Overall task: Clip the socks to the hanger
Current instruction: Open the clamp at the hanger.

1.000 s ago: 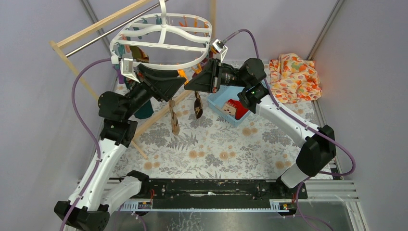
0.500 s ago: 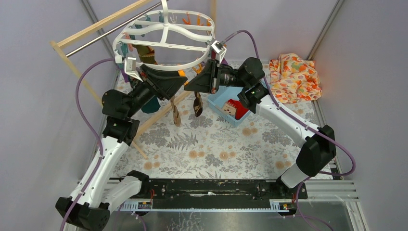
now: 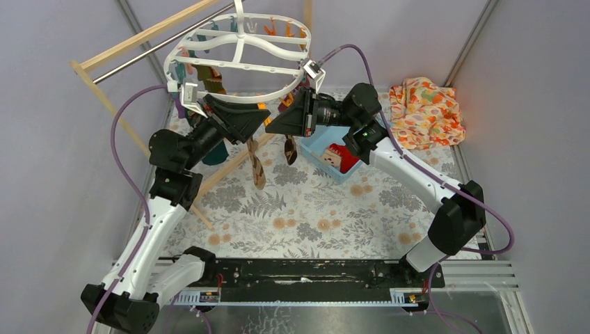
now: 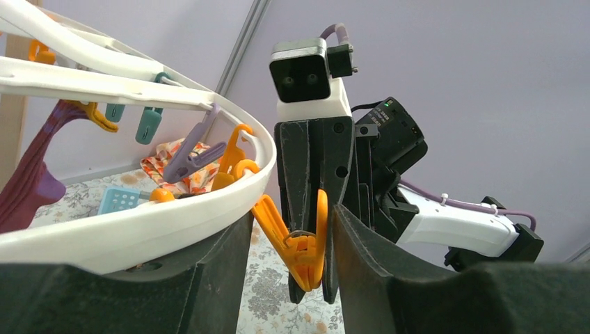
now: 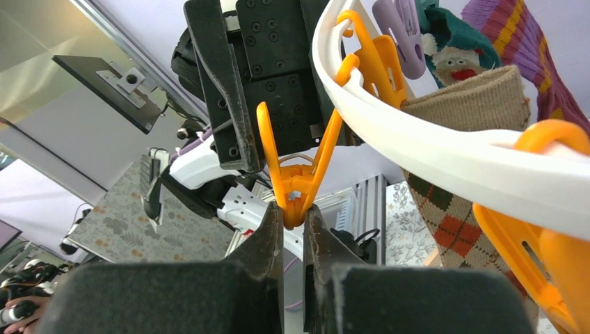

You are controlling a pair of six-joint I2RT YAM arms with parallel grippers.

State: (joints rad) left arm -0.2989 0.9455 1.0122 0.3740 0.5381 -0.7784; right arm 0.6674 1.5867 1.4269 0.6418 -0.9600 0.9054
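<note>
Hanger [image 3: 229, 67] now sits a touch right in the top view. Left arm [image 3: 174, 149] elbow has shifted right with it. Left gripper [image 4: 292, 229] jaws are narrower around the orange peg [image 4: 306, 254]. Hanging argyle socks [image 3: 258, 170] have swung slightly right.

Hanger [image 3: 236, 52] white. On the hanger's rim: orange peg [image 4: 300, 247], lilac peg [image 4: 191, 156], teal pegs [image 4: 148, 126]. Under the hanger: argyle sock [image 5: 473, 104] tan cuff, dark and orange-red diamonds below. Teal sock [image 5: 452, 42] with small white-and-red face. Striped sock [image 5: 518, 38] purple with yellow-orange bands. Maroon sock [image 4: 31, 184] plain. Right of the hanger: basket [image 3: 319, 142] light blue, red sock [image 3: 342, 154] with cream cuff in it. Cloth [image 3: 426, 111] further right, orange floral. Table cover [image 3: 313, 209] below the hanger pale, grey ferns, orange flowers.
</note>
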